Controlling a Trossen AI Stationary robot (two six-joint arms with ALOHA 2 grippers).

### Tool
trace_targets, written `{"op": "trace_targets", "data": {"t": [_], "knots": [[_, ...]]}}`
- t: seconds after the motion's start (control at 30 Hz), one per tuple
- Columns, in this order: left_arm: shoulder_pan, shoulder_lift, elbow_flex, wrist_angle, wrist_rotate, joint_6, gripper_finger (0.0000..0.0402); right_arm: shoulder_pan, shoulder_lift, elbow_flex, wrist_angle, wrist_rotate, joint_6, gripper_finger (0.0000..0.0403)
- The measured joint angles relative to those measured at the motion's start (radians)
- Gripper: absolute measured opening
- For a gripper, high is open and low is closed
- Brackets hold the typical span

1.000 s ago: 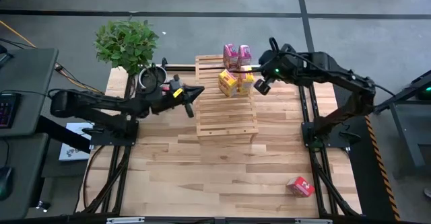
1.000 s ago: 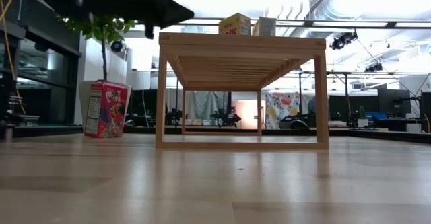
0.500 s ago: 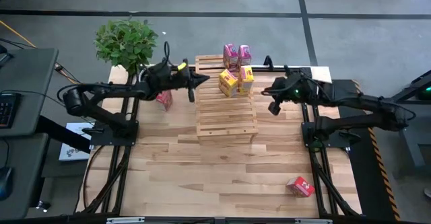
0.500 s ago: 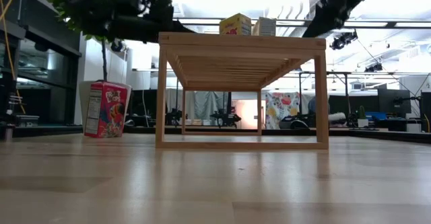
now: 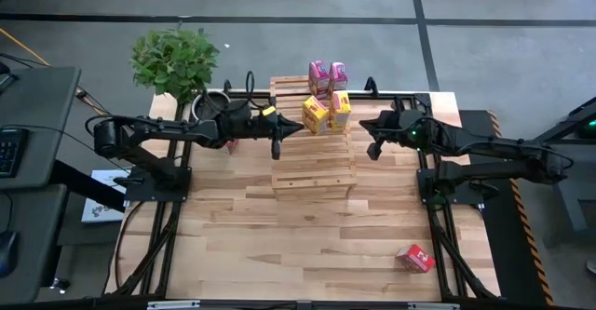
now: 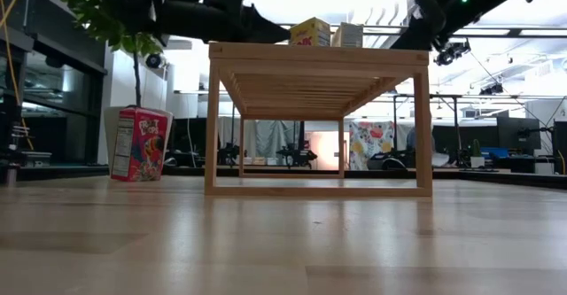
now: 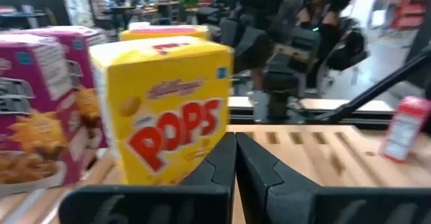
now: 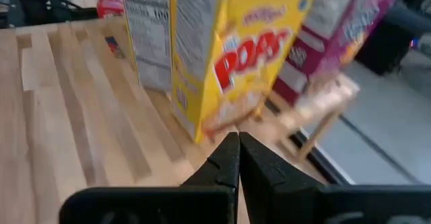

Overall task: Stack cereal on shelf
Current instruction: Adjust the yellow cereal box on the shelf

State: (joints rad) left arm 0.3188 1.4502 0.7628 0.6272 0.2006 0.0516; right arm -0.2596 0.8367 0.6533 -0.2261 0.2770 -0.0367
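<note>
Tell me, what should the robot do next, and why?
Probably swing the shut, empty left gripper back to the red box standing on the table beside the shelf. Only four boxes sit on the shelf; another red box lies farther off.

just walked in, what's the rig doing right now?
Stacking cereal. Two pink cardboard boxes and two yellow cardboard boxes stand on the light slatted wooden rack. Both claws are shut and empty: the left claw at the rack's left edge, the right claw off its right side. One red box lies near the table's front right; another red box stands left of the rack.
</note>
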Motion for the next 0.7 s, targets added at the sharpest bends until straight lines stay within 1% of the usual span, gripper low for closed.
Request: {"op": "trace_targets", "data": {"t": [0.07, 0.2, 0.3, 0.53, 0.7], "knots": [[0.007, 0.000, 0.009, -0.016, -0.023, 0.016, 0.0000, -0.003, 0.033, 0.000, 0.055, 0.001, -0.026, 0.0000], [0.042, 0.000, 0.039, -0.080, -0.032, 0.048, 0.0000, -0.027, 0.127, 0.000, 0.175, 0.003, -0.083, 0.0000], [0.069, 0.000, 0.048, -0.102, -0.030, 0.048, 0.0000, -0.045, 0.168, 0.000, 0.190, 0.003, -0.097, 0.0000], [0.083, 0.000, 0.048, -0.143, -0.025, 0.051, 0.0000, -0.064, 0.185, 0.000, 0.201, -0.005, -0.097, 0.0000], [0.078, 0.001, 0.048, -0.146, -0.016, 0.050, 0.0000, -0.064, 0.185, 0.001, 0.227, -0.044, -0.097, 0.0000]]}}
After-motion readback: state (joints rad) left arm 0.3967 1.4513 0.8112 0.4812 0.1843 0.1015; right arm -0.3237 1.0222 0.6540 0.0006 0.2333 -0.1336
